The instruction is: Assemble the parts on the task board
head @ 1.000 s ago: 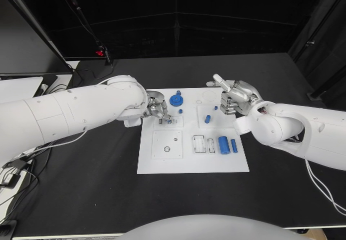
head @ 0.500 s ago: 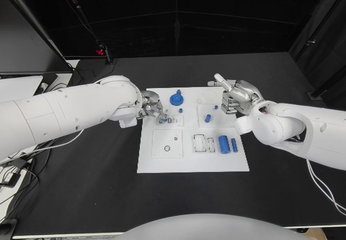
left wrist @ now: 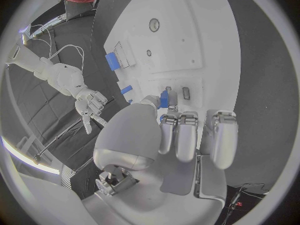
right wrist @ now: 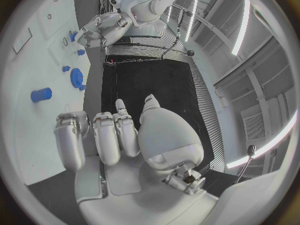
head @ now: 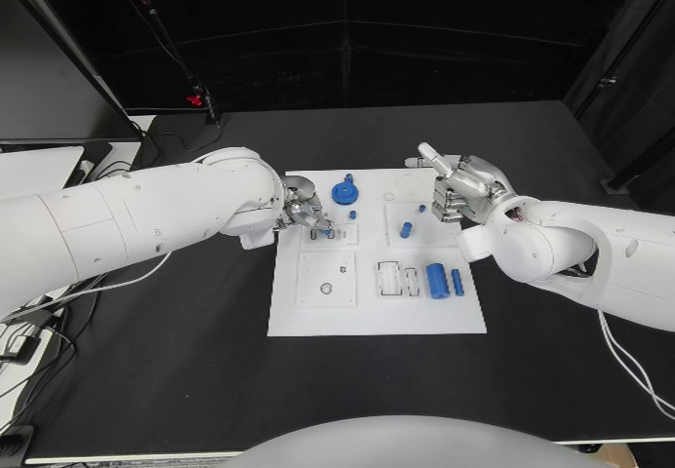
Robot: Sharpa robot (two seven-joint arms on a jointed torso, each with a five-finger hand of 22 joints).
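On the black table (head: pixel 183 341) the white task board (head: pixel 377 317) lies mid-table. The left hand (head: pixel 308 214) pinches a small blue part (left wrist: pixel 164 98) over the board's left side. The right hand (head: pixel 464 190) hovers at the board's far right corner, fingers curled, holding nothing.

A black counter (head: pixel 169 351) is seen under everything, with dark curtains (head: pixel 422 58) hung behind its far edge. A small red knob on a stand is seen near the far left corner. White cables (head: pixel 28 327) are trailed over the counter's left edge, beside a pale surface (head: pixel 31 174) at the left.
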